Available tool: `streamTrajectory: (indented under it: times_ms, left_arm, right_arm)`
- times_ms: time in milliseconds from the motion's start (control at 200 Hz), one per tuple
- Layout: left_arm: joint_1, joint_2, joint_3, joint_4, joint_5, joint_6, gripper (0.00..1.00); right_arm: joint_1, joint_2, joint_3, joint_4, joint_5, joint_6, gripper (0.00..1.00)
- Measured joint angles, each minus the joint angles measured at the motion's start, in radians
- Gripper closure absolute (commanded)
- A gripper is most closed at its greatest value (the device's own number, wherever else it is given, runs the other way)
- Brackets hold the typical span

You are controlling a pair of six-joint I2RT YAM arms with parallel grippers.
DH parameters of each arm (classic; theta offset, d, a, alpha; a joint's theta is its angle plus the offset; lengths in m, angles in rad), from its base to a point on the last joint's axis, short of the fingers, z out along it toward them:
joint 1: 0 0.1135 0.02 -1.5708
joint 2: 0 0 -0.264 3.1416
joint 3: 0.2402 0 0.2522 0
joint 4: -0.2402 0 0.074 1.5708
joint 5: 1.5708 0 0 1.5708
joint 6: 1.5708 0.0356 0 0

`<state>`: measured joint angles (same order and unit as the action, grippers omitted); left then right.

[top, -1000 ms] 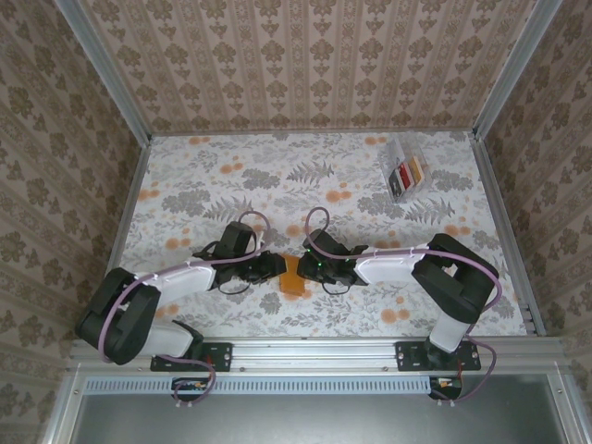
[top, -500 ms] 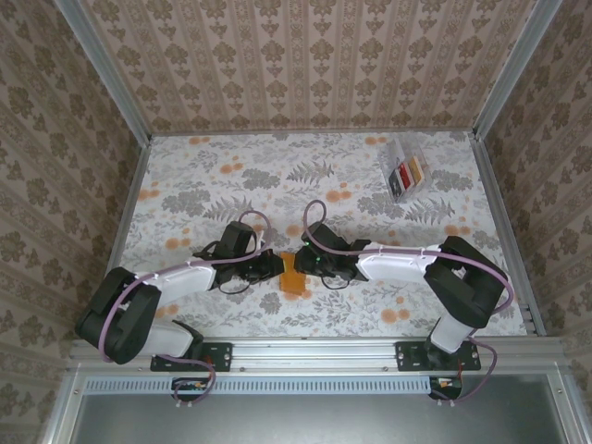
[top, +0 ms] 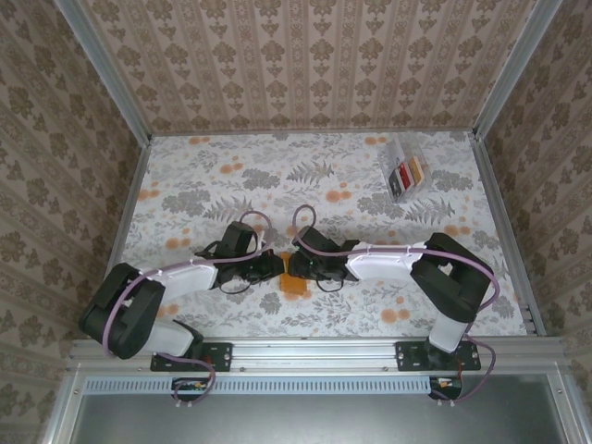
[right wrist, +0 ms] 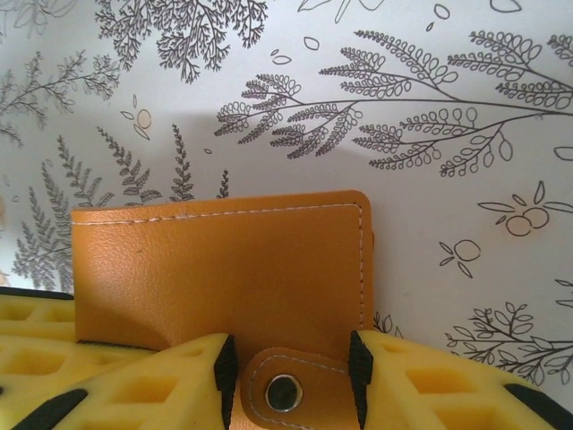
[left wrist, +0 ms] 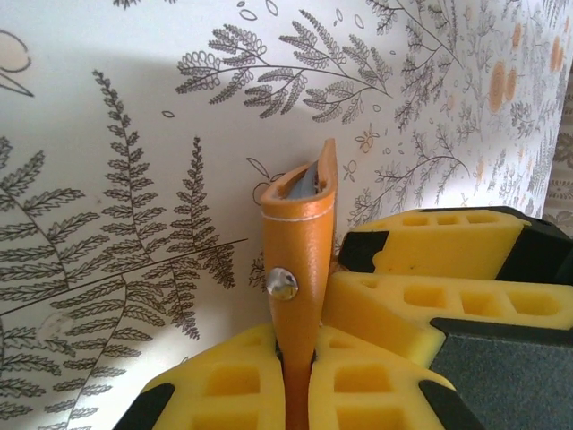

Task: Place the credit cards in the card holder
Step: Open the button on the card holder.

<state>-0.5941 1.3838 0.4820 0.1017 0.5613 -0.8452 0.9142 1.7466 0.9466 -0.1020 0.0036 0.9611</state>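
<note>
Pinches card holder (left wrist: 298, 242) edge-on in closed left claw (left wrist: 300, 354). Straddles its snap tab (right wrist: 285, 392) with right claw (right wrist: 291, 354), grip impossible to tell. Since earlier, has slid right claw leftward over it.

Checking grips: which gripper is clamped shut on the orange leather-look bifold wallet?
The left gripper, shut on the wallet; the right gripper stands open around its snap tab.

Black-and-white arms (top: 388, 264), lilac cables (top: 398, 249), yellow honeycombed fingers (left wrist: 421, 305) edged black.

Far table (top: 277, 180) open, left arm (top: 185, 276) and right arm (top: 388, 262) flanking card holder (top: 294, 285)
</note>
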Motion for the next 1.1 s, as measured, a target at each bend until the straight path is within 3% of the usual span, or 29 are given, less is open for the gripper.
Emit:
streamTrajectory:
  times_ms: [135, 395, 560, 740, 1100]
  left_arm:
    - [0.001, 0.003, 0.000, -0.008, 0.000, 0.000, 1.00]
    - [0.007, 0.003, 0.000, -0.024, -0.007, -0.007, 1.00]
    - [0.014, 0.000, 0.000, -0.024, 0.008, -0.008, 1.00]
    - [0.035, -0.016, 0.000, -0.021, 0.017, -0.015, 1.00]
    - [0.041, -0.016, 0.000, -0.019, 0.024, -0.015, 1.00]
  right_arm:
    - [0.019, 0.010, 0.023, -0.042, 0.043, -0.017, 0.58]
    - [0.073, 0.065, 0.130, -0.167, 0.142, -0.042, 0.82]
    - [0.090, 0.049, 0.116, -0.182, 0.199, -0.037, 0.89]
    - [0.085, 0.005, 0.042, -0.232, 0.218, -0.034, 0.88]
    - [0.059, -0.006, 0.058, -0.297, 0.252, -0.035, 0.79]
